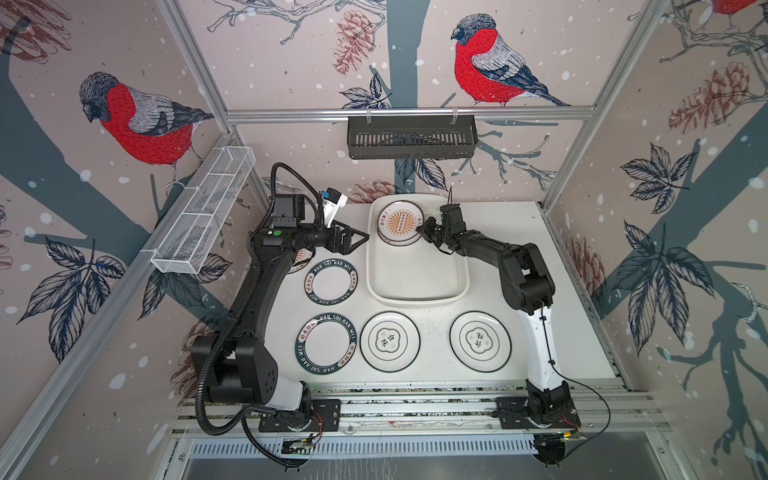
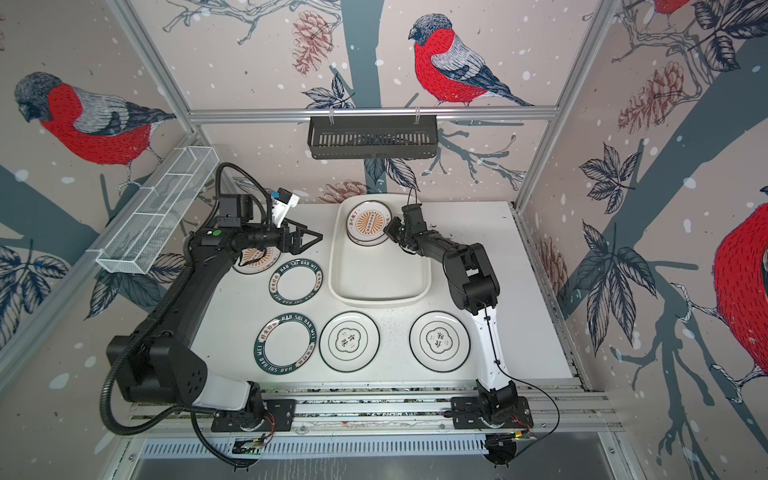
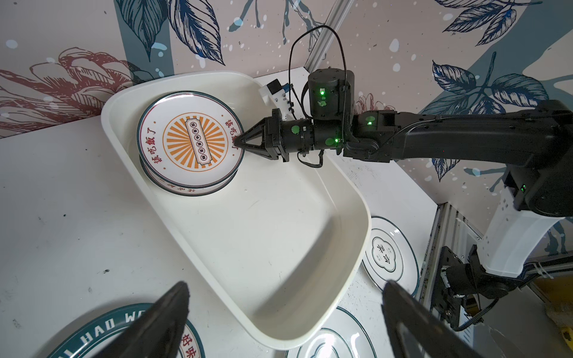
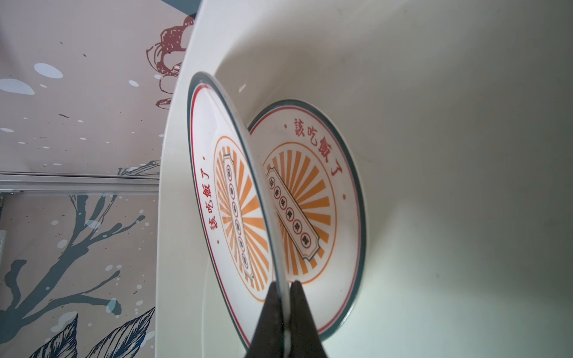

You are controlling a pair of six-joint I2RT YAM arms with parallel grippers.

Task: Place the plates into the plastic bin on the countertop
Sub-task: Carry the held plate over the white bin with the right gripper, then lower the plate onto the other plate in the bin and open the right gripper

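"HAO SHI HAO WEI" is printed on both dark-rimmed plates [image 1: 331, 284] left of the plastic bin [image 1: 415, 274]; red "該吃飯了" is read on the sunburst plates [image 3: 192, 139] inside it.

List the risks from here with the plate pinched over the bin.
1. The right claw pinches only the rim of the upper sunburst plate, which is tilted over the lower sunburst plate in the plastic bin. If released like this, it may clatter down or chip.
2. Such a narrow edge grip might slip.
3. The open left claw hovers well above the bin's rim and could nudge it if it comes down.
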